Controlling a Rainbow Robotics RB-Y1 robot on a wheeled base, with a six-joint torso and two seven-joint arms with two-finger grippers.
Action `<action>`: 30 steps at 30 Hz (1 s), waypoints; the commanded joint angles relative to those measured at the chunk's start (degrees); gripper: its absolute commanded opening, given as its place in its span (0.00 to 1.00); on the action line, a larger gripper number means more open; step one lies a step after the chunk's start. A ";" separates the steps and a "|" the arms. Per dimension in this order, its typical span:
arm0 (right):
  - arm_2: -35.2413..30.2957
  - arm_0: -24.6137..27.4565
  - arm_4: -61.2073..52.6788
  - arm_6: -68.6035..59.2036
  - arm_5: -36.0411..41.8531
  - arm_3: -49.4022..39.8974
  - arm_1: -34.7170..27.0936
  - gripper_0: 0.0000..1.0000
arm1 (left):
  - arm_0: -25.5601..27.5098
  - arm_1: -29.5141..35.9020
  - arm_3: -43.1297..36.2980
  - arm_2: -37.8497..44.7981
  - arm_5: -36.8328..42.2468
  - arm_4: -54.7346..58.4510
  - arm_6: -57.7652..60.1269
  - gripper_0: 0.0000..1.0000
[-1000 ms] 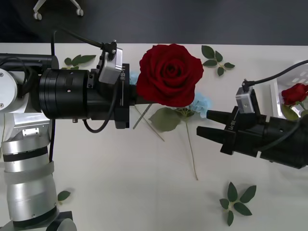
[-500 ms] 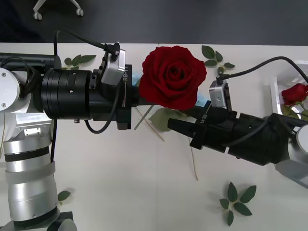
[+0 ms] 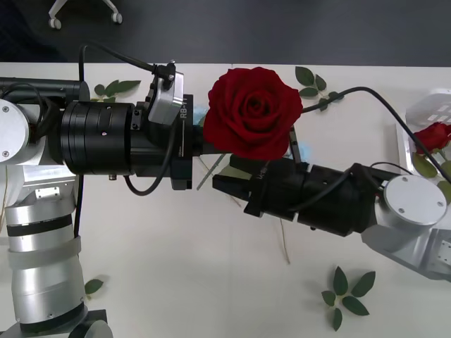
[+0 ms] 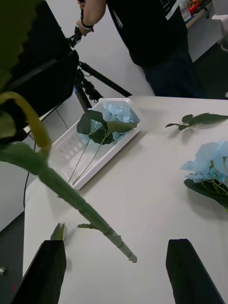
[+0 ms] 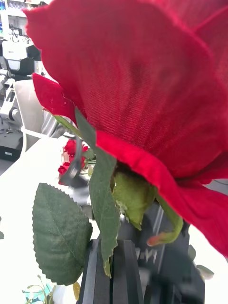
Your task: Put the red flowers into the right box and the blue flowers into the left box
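Red rose (image 3: 251, 111) — one large bloom — was held above the white table (image 3: 155, 260) at the tip of the left pincer (image 3: 199, 144), whose black fingers (image 5: 111, 273) were pressed together on its stem just under the bloom, with green leaves (image 5: 61, 232) hanging beside them. The right pincer (image 3: 224, 184) reached in from the right, just below the bloom, its two black fingers (image 4: 40, 273) spread apart with the rose's green stem (image 4: 85, 209) slanting down between them, its cut end well above the table. Another red rose (image 3: 431, 135) lay in the white box (image 3: 431, 105) at the right edge of the table. In the right wrist view, blue flowers (image 4: 116, 114) with broad leaves lay in a white tray-like box (image 4: 71, 147) — and one more blue cluster (image 4: 209, 161) lay loose on the table near it. Loose leaf sprigs (image 3: 347, 294) lay scattered on the table, one near the right arm, others (image 3: 315, 86) at the far edge.
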 commanded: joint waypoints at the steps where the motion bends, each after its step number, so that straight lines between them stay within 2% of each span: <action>1: -0.24 -1.44 -0.18 -0.91 -0.08 0.76 1.88 0.62 | -0.98 -0.03 -1.78 -0.15 0.11 0.12 -2.12 0.00; 23: 0.47 -1.70 -3.79 -0.91 0.80 0.85 3.63 0.62 | -0.98 -0.03 -1.78 -0.15 0.11 0.12 -2.12 0.00; 24: 0.47 -1.70 -3.96 -0.91 0.80 0.85 3.63 0.57 | -0.98 -0.03 -1.78 -0.15 0.11 0.12 -2.12 0.00; 26: 0.47 -1.70 -4.40 -0.91 0.89 0.85 3.81 0.18 | -0.98 -0.03 -1.78 -0.15 0.11 0.12 -2.12 0.00; 28: 0.47 -1.70 -4.49 -0.91 0.89 0.85 3.90 0.02 | -0.98 -0.03 -1.78 -0.15 0.11 0.12 -2.12 0.00; 30: 0.47 -1.70 -4.84 -0.91 0.89 0.85 3.81 0.00 | -0.98 -0.03 -1.78 -0.15 0.11 0.12 -2.12 0.00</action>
